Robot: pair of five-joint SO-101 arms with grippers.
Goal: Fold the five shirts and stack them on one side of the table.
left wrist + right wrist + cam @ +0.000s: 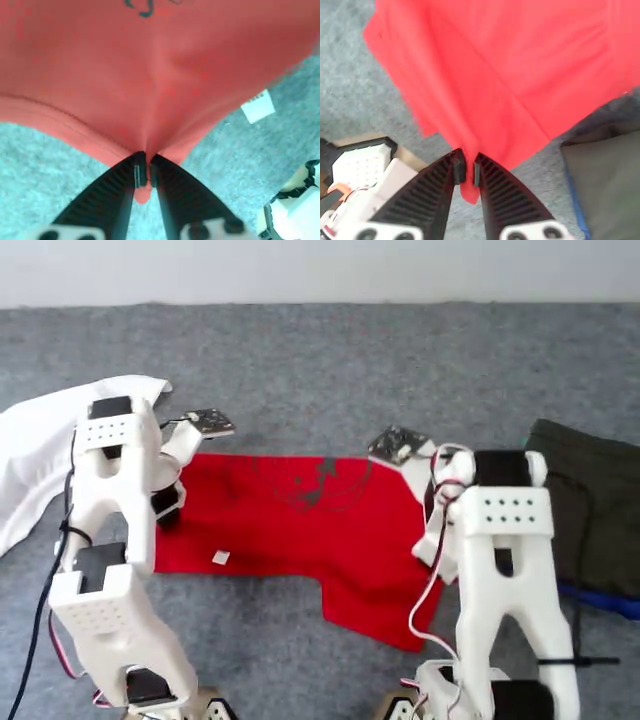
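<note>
1. left gripper (144,172): fingers pinched tight on the red shirt (290,525) edge.
2. right gripper (466,170): fingers clamped on its opposite side.
3. shirt spans the desk (320,360) between both arms, long axis arm to arm.

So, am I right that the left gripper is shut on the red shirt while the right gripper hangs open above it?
Not quite: the right gripper is shut on the red shirt too, as the right wrist view shows. The left gripper does grip it.
</note>
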